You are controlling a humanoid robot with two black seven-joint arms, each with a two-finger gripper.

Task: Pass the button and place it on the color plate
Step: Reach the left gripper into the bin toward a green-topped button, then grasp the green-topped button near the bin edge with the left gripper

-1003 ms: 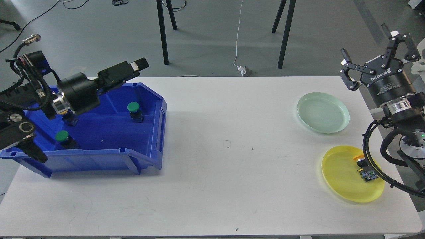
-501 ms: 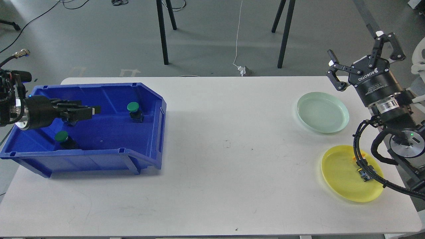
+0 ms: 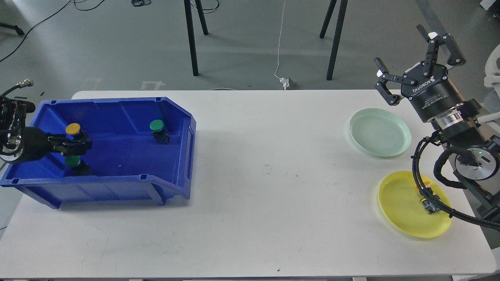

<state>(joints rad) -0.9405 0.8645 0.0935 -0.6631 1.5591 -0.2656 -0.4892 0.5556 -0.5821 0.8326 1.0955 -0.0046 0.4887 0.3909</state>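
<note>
Pulled back toward the left edge since half a second ago, the left gripper [image 3: 78, 145] is now uncovering a yellow-capped button [image 3: 73, 128] that was hidden behind it before, and the right gripper [image 3: 414, 50] is sitting a little further left than it was. That yellow-capped button, a round glossy cap on a dark body, is standing in the blue bin [image 3: 129, 183] just behind the left gripper's fingertips; whether they are touching it I cannot tell, and the dark fingers are too close together in this view to say how far apart they are standing. Directly below the fingertips a green-capped button [image 3: 72, 160] is peeking out, and a second green button [image 3: 157, 125] is standing upright further right in the same bin. The bin is moulded plastic with ribbed walls and a sloped open front, resting on the matte white table [image 3: 250, 203]. Well apart, on the table's right side, a smooth pale green plate [image 3: 363, 121] is lying behind a translucent yellow plate [image 3: 394, 210], where an orange-capped button [image 3: 427, 195] is lying on its side, partly crossed by a black cable. Over the table's far right corner the right gripper is spreading its fingers wide, gripping nothing, with white lettering reading ROBOTIQ on its round body.
</note>
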